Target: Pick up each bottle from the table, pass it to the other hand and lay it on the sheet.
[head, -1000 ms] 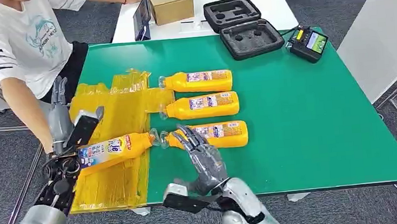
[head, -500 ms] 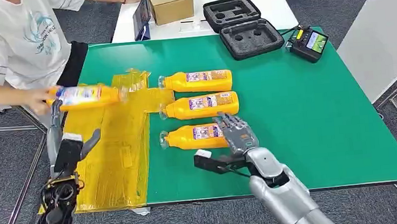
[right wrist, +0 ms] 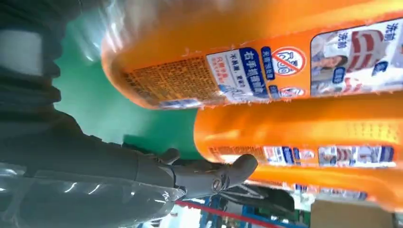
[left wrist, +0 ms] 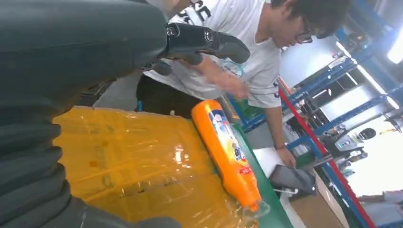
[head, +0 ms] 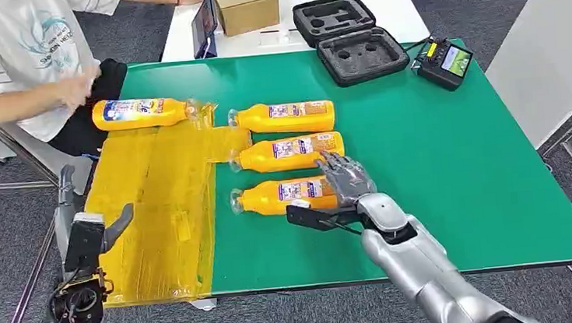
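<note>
The right hand point(head: 344, 178) hovered over the base end of the nearest bottle point(head: 282, 196), fingers spread over it. Two more bottles point(head: 285, 118) lay in a row behind it on the green tabletop point(head: 456, 178). The left hand point(head: 86, 230) hung off the tabletop's edge, fingers apart and holding nothing. A fourth bottle point(head: 138, 113) lay at the far edge of the yellow sheet point(head: 154, 212), near a seated person point(head: 15, 52).
</note>
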Tool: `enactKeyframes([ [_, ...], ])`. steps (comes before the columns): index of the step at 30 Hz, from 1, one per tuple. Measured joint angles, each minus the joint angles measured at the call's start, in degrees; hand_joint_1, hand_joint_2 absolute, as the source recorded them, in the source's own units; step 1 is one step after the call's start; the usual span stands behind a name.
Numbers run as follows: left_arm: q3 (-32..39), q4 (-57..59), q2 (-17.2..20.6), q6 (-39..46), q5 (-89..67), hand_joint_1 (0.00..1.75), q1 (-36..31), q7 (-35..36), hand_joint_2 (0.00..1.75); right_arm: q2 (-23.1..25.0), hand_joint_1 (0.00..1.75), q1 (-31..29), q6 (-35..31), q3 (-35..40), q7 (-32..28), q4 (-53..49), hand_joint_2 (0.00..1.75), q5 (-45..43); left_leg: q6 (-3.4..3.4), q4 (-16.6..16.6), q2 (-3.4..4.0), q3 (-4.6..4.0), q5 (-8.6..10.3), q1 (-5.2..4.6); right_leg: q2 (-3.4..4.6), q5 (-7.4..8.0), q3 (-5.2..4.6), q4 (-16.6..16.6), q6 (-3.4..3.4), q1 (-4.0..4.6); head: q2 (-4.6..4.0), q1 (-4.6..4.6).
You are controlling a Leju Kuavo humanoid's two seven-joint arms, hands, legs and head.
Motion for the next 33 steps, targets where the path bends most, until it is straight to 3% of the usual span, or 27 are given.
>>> enactKeyframes([
  [15, 1.6, -0.8, -0.7, -0.5, 0.0, 0.00, 0.7, 0.0, 1.75, 2.4, 0.00, -5.6, 4.7, 0.3, -4.0, 12.4, 1.75, -6.5, 0.02, 0.0, -0.02, -0.01, 0.02, 0.00, -0.02, 0.00, 0.00, 0.0, 0.00, 0.00, 0.00, 0.02],
  [17, 1.7, -1.1, -0.8, -0.5, 0.0, 0.00, 1.0, 0.0, 1.75, 2.7, 0.14, -6.3, 5.4, 0.3, -4.2, 13.5, 1.75, -7.0, 0.02, 0.0, -0.01, -0.01, 0.02, 0.00, -0.02, 0.00, -0.01, 0.0, 0.00, 0.00, 0.00, 0.02],
  [19, 1.9, -1.2, -1.0, -0.5, 0.0, 0.00, 1.1, 0.1, 1.75, 2.9, 0.14, -6.8, 5.6, 0.3, -4.7, 14.4, 1.75, -7.5, 0.02, 0.0, -0.02, -0.01, 0.02, 0.00, -0.03, 0.00, -0.01, 0.0, 0.00, 0.01, 0.00, 0.02],
  [20, 2.1, -1.2, -1.0, -0.6, 0.1, 0.00, 1.1, 0.1, 1.75, 3.0, 0.33, -7.0, 5.9, 0.3, -5.2, 14.6, 1.75, -8.0, 0.02, 0.0, -0.02, 0.00, 0.02, 0.00, -0.03, 0.00, 0.00, 0.0, 0.00, 0.01, 0.00, 0.02],
  [21, 2.2, -1.3, -1.1, -0.6, 0.1, 0.00, 1.1, 0.1, 1.75, 3.1, 0.72, -7.1, 6.2, 0.3, -5.5, 14.8, 1.75, -8.3, 0.02, 0.0, -0.01, 0.00, 0.02, 0.00, -0.03, 0.00, -0.01, 0.0, 0.00, 0.01, 0.00, 0.02],
  [22, 2.3, -1.3, -1.1, -0.6, 0.1, 0.00, 1.1, 0.2, 1.75, 3.1, 1.40, -7.2, 6.5, 0.3, -5.8, 15.1, 1.75, -8.7, 0.02, 0.0, -0.01, 0.00, 0.01, 0.00, -0.02, 0.00, -0.01, 0.0, 0.00, 0.01, 0.00, 0.02],
  [23, 2.3, -1.3, -1.2, -0.6, 0.1, 0.00, 1.1, 0.2, 1.75, 3.3, 1.52, -7.4, 6.6, 0.3, -6.0, 15.2, 1.75, -8.9, 0.01, 0.0, -0.01, 0.00, 0.01, 0.01, -0.01, 0.00, -0.01, 0.0, 0.00, 0.01, 0.00, 0.02],
  [26, 2.4, -1.3, -1.3, -0.7, 0.1, 0.00, 1.1, 0.2, 1.75, 3.4, 1.69, -7.7, 7.1, 0.3, -6.3, 15.8, 1.75, -9.2, 0.02, 0.0, -0.01, 0.01, 0.01, 0.01, -0.02, 0.00, 0.00, 0.0, 0.00, 0.01, 0.00, 0.02],
  [33, 2.4, -1.3, -1.5, -1.0, 0.3, 0.00, 1.1, 0.5, 1.75, 3.5, 1.71, -8.2, 8.0, 0.5, -7.4, 16.6, 1.75, -11.6, 0.02, 0.0, -0.01, 0.02, 0.01, 0.01, -0.01, 0.00, 0.00, 0.0, 0.00, 0.01, 0.00, 0.02],
])
